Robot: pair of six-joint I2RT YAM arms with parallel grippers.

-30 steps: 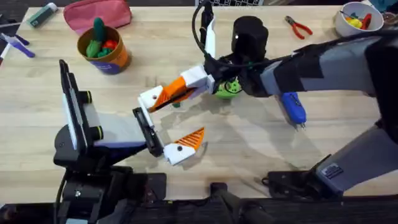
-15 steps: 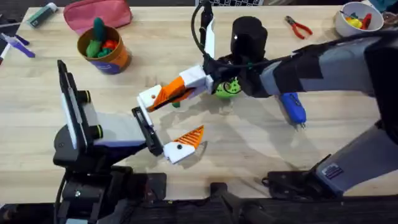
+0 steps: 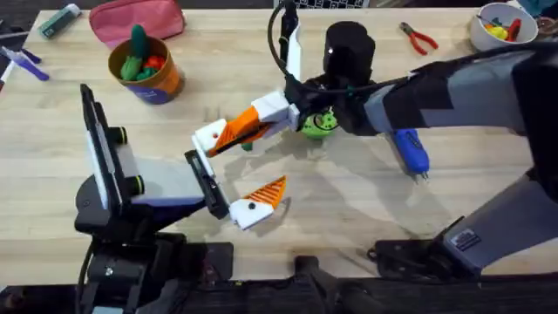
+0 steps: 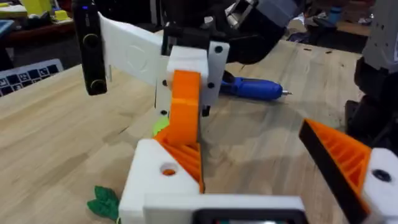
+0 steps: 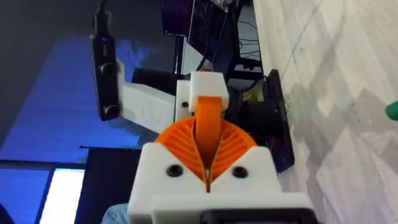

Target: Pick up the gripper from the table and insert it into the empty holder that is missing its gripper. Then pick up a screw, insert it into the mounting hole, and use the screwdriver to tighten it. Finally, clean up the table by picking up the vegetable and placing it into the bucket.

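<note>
Gripper (image 3: 242,129) (orange tip) | pinched between the closed fingers of the right gripper (image 3: 268,113), end against the holder (image 3: 209,138) | left gripper (image 3: 234,174) spread wide | change over last second: none visible | judgement: seating probably unfinished, screw step pending.

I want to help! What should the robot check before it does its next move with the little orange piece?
1. Right gripper grips the gripper firmly: ok, its fingers are shut on it.
2. Gripper lined up with the holder: ok, its lower end meets the holder.
3. Gripper pushed fully in: cannot tell.
4. Screw found for the mounting hole: cannot tell.
5. Screwdriver free to grab: ok, it lies alone on the table beside the right arm.
6. Vegetable in the bucket: not ok, it lies on the table near the holder.
</note>
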